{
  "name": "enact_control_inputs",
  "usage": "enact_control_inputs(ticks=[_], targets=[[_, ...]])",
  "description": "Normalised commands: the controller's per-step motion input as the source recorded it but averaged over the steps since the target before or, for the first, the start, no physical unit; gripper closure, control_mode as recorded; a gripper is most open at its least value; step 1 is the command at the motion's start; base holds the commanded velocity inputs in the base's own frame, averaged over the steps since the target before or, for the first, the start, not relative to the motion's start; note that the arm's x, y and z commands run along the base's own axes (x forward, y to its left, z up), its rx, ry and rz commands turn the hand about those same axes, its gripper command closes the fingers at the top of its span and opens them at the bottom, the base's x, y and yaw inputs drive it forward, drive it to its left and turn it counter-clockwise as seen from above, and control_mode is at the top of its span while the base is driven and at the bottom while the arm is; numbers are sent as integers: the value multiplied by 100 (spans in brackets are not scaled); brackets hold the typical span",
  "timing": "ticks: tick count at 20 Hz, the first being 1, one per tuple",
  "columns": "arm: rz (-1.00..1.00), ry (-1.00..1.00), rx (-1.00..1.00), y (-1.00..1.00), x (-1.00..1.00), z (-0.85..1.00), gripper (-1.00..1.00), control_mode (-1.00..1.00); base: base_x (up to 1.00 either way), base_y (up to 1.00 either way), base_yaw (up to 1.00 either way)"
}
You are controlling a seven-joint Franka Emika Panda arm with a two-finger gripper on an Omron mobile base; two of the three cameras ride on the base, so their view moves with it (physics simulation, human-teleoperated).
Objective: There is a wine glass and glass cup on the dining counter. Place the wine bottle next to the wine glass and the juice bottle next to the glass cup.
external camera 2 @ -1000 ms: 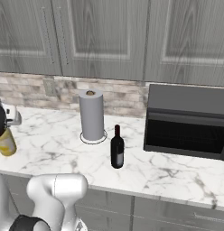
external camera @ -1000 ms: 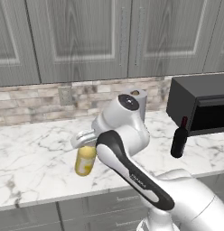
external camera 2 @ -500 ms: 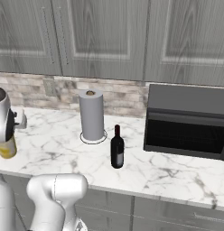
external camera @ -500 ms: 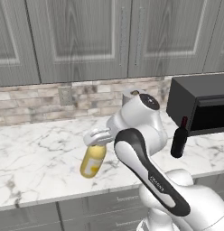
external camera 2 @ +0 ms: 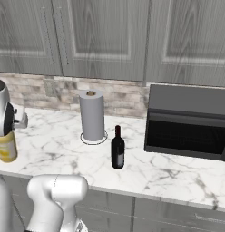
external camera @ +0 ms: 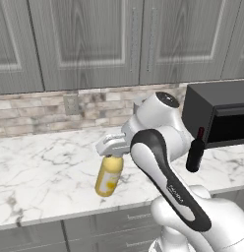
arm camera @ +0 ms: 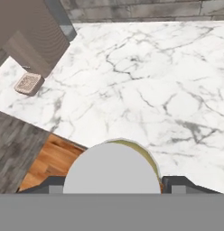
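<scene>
Nearest the base, the gripper (external camera: 114,147) was clamped on the neck of the juice bottle (external camera: 108,175), just under its cap. In the hand view, the grey-white cap (arm camera: 112,167) sat between the two finger tips, one at 9 o'clock and one at 3 o'clock of it. The bottle hung tilted over the marble worktop (external camera: 45,172); whether its base touched the slab could not be told. It appeared yellow through the wall and the cap was on.

Judged step: carrying the juice bottle toward the dining counter. For a clean carry, the bottle should be raised clear of the worktop edge, kept near upright, and the grip held firm.

Farther along the worktop, at 3 o'clock of the arm, the wine bottle (external camera 2: 117,149) stood upright, well apart. Behind it stood the paper-towel roll (external camera 2: 92,115) and the black microwave (external camera 2: 189,120).
</scene>
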Motion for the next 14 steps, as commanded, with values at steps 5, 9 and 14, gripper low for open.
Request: enact_control_inputs(ticks=[5,9,14], targets=[[0,-2,-3,-7,-2,1,100,-100,0,0,0],[0,0,1,0,0,1,100,-100,0,0,0],[0,0,0,0,0,0,100,-100,0,0,0]])
